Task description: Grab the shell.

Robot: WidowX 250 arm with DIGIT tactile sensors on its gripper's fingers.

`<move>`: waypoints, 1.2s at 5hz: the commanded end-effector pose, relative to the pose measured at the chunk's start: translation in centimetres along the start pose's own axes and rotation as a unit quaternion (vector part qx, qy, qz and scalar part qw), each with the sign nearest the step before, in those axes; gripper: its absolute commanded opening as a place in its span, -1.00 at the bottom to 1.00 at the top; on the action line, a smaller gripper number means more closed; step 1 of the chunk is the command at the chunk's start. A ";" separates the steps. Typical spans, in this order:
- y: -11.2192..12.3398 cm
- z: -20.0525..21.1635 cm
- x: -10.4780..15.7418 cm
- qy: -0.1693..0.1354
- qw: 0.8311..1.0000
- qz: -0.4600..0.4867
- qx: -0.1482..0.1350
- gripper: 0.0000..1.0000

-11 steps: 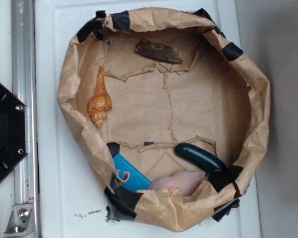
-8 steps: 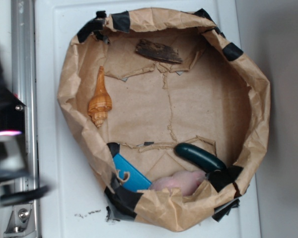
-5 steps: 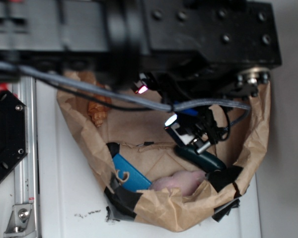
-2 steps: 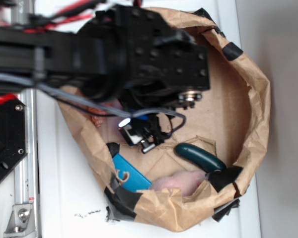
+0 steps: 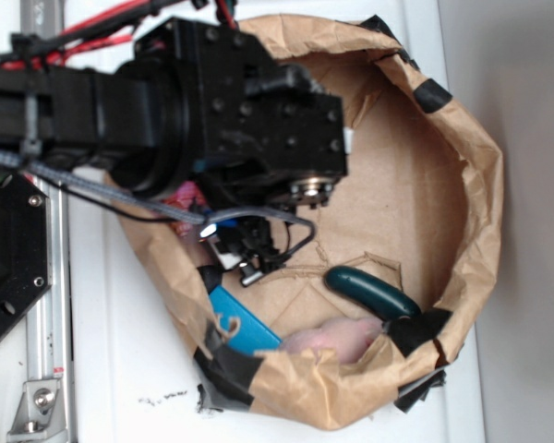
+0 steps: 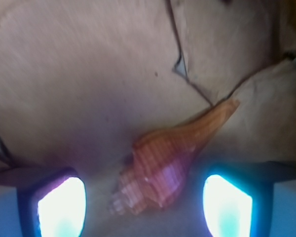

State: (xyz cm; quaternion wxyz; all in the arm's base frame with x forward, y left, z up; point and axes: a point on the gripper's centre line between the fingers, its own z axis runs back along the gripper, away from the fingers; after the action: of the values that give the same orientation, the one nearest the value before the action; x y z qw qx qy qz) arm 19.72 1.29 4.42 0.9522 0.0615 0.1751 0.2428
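Note:
In the wrist view the orange-tan ridged shell [image 6: 160, 168] lies on brown paper, its thin spike pointing up and to the right. It sits between my two glowing fingertips [image 6: 61, 207], with a gap on each side. My gripper [image 6: 144, 210] is open and touches nothing. In the exterior view the black arm [image 5: 222, 129] covers the left side of the paper-lined basket [image 5: 462, 166] and hides the shell.
Along the basket's near side lie a dark green handle-like object [image 5: 369, 293], a pale pink lump [image 5: 337, 340] and a blue flat piece [image 5: 242, 325]. Crumpled paper walls with black tape ring the basket. A black mount [image 5: 9, 258] and metal rail stand at the left.
The arm swung in from the left over the basket, then shifted left toward the shell's side. It now covers the shell and the dark bark-like piece.

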 end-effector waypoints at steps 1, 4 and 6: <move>2.4 -2.6 0.7 -0.074 0.994 0.084 -0.004 1.00; 2.9 -4.5 0.4 -0.102 0.990 0.092 -0.012 -1.00; 2.9 -2.7 1.3 -0.121 0.990 0.071 -0.016 -1.00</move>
State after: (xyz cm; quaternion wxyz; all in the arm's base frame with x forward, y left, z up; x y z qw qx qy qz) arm 18.87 3.12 2.09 0.9492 0.0909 0.0658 0.2938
